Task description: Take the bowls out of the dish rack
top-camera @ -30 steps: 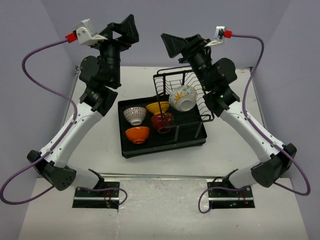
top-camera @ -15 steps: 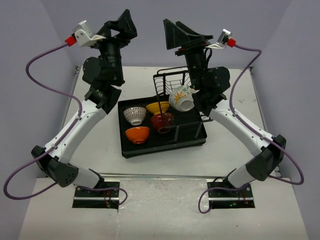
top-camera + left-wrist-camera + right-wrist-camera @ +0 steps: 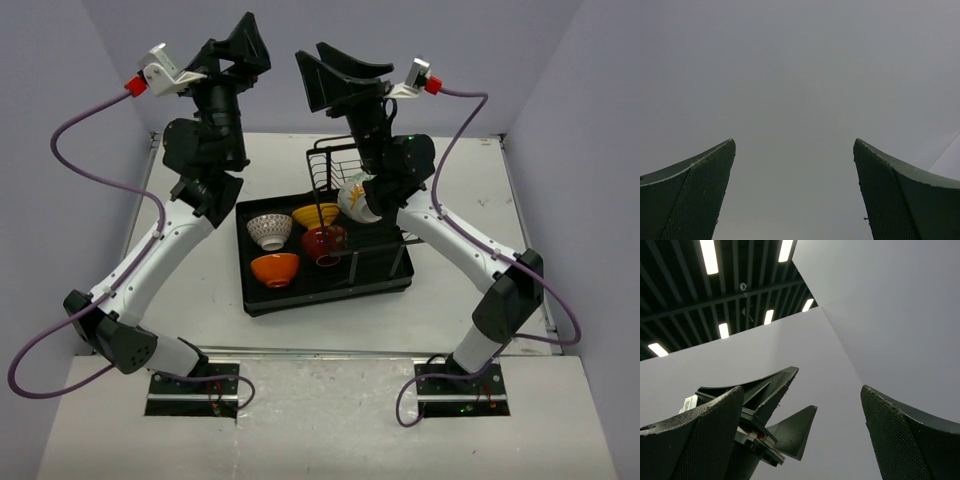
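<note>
Risk first: the left gripper (image 3: 252, 45) and right gripper (image 3: 312, 65) are both raised high above the table and near each other. The right wrist view even shows the left gripper (image 3: 765, 410) close in front. A careless swing down could knock the two together.

The right arm's lower links hang over the wire basket (image 3: 335, 160) and partly hide the floral bowl (image 3: 358, 198), so a drop from there could clip wire or bowl.

The wrist cameras see only wall and ceiling, so any approach to the bowls starts blind. Glossy glaze may slip in a rim pinch.

Fingers of both grippers are spread apart with nothing between them (left (image 3: 794, 142), right (image 3: 802, 387)).

All five bowls sit in the black dish rack (image 3: 330, 295) at table centre, nothing unloaded yet.
- The floral bowl is tilted against the wire section.
- The yellow bowl (image 3: 316, 214) and red bowl (image 3: 322, 242) are crowded just beside it.
- The white brown-patterned bowl (image 3: 269, 230) and orange bowl (image 3: 275, 268) are on the open tray side.
- Upright or inverted: cannot tell.
</note>
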### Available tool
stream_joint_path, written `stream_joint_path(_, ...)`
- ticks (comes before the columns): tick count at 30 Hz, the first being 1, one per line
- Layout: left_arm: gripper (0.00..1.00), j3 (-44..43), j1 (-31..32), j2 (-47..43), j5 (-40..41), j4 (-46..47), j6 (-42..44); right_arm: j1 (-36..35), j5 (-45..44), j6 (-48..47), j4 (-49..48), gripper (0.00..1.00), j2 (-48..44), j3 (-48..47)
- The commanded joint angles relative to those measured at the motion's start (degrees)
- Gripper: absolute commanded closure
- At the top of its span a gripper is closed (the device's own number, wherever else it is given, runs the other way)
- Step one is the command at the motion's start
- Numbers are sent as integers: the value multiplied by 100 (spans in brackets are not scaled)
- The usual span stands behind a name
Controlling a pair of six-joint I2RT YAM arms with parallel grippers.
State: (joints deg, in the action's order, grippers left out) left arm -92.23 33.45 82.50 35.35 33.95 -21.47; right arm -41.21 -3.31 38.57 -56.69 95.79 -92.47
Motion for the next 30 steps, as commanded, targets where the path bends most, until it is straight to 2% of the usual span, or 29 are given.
stream_joint_path(1, 0, 90, 21, -111, -11, 296, 179, -19, 270, 344, -238, 1, 10, -281)
stream_joint_path(6, 0, 327, 12, -243, 164, 322, -93, 78, 296, 730, -246, 1, 36, -272)
stream_joint_path(12, 0, 881, 12, -489, 147, 1060, -191, 157, 480, 924, -123, 1, 72, -474)
stream_joint_path(17, 0, 356, 12, -332, -396, 614, 152, 297, 805, 1661, -457, 1, 256, -360)
stream_joint_path(20, 0, -93, 4, -191, -206, -124, 39, 394, 902, 2049, -457, 1, 274, -351)
stream_joint_path(21, 0, -129, 3, -182, -4, -343, -266, 386, 789, 2032, -414, 1, 204, -281)
stream_joint_path(26, 0, 652, 21, -418, 191, 479, -506, 368, 542, 1892, -115, 1, 10, -105)
stream_joint_path(30, 0, 706, 30, -454, 183, 384, -524, 377, 384, 2067, -316, 1, -113, 193)
